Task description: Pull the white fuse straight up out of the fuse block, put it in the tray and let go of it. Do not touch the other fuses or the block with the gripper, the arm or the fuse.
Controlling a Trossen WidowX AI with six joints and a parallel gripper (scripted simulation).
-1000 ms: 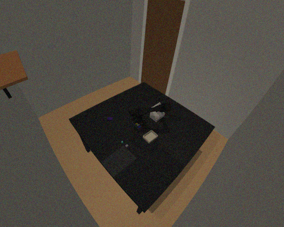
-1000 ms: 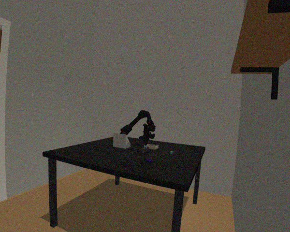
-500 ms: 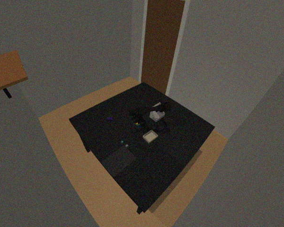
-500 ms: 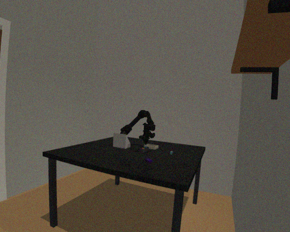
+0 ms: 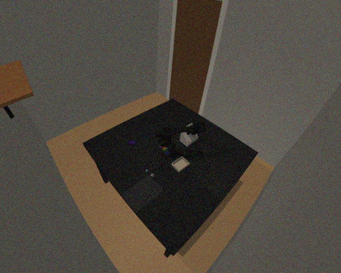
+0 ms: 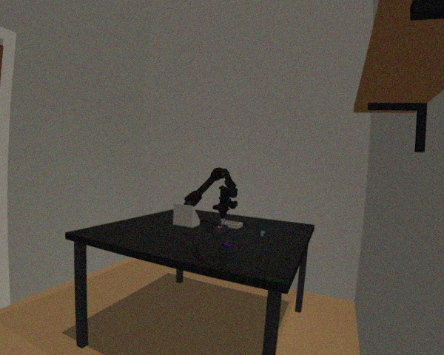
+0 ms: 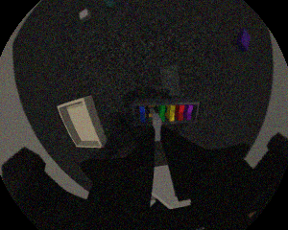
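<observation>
My gripper (image 6: 223, 218) (image 7: 156, 129) points down and is shut on the white fuse (image 6: 223, 221) (image 7: 156, 118), which hangs between the fingertips. The fuse appears raised above the dark fuse block (image 7: 196, 113); the exact gap under it cannot be told. Blue (image 7: 142, 113), green (image 7: 162, 113), yellow (image 7: 172, 113), red (image 7: 180, 112) and purple (image 7: 189, 112) fuses stand in the block. A small orange patch shows between the fingertips and the blue fuse. The cream tray (image 5: 178, 169) (image 6: 235, 225) (image 7: 97, 120) is beside the block, to its left in the wrist view.
A pale angular block (image 5: 188, 139) (image 6: 186, 216) stands near the arm's base. A purple object (image 5: 131, 142) (image 6: 228, 245) (image 7: 244, 40), a small teal object (image 5: 146, 170) (image 6: 262, 233) and a small pale object (image 5: 152, 174) (image 7: 84, 13) lie farther off, near a grey mat (image 5: 142, 192).
</observation>
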